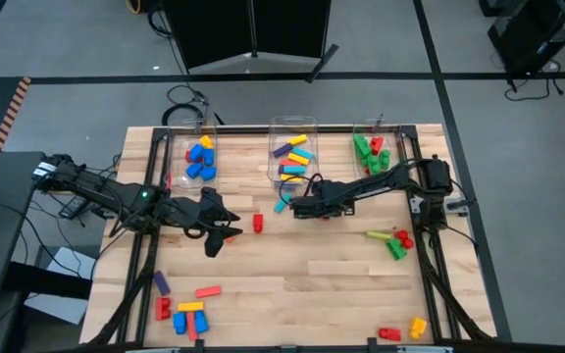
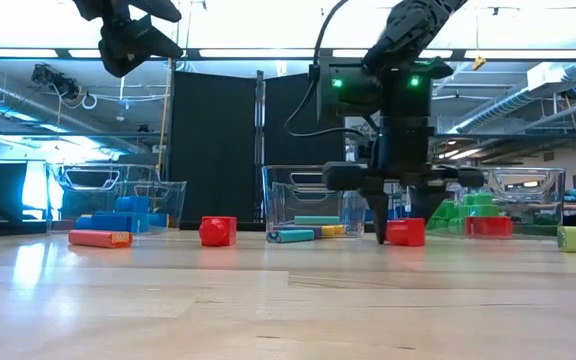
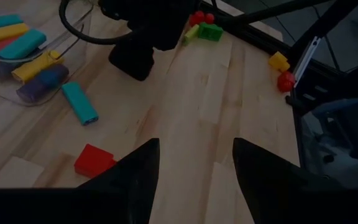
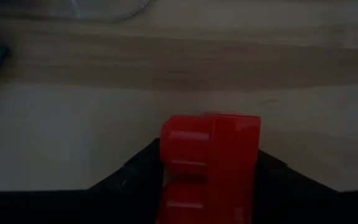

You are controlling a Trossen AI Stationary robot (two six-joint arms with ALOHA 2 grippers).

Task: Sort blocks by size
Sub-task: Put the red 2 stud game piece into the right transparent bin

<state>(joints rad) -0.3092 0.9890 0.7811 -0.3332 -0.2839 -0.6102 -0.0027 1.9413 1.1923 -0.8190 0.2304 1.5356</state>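
**Red brick between the right gripper's fingers, down on the table**

Fingers of the right gripper stand on the wooden table, one on each side of a chunky red block. The right wrist view shows that block wedged between the two dark fingers, filling the gap; the jaws are narrowed onto it, and it sits on the wood, not lifted. The spot is just in front of the middle clear bin, which holds long bricks in yellow, purple, cyan and red. A long cyan brick lies on the table just outside that bin, close to the gripper.

The left gripper hangs above the table left of centre, its jaws partly apart and empty. Below and just beside it lies another red block, alone on the wood.

Further out, the left bin contains blue chunky bricks with a little yellow and red, and the right bin holds green and red ones. Loose bricks remain in three places: a green, yellow and red cluster near the table's right edge, a red and a yellow block at the near right corner, and a mixed pile of purple, red, blue and yellow pieces at the near left corner.
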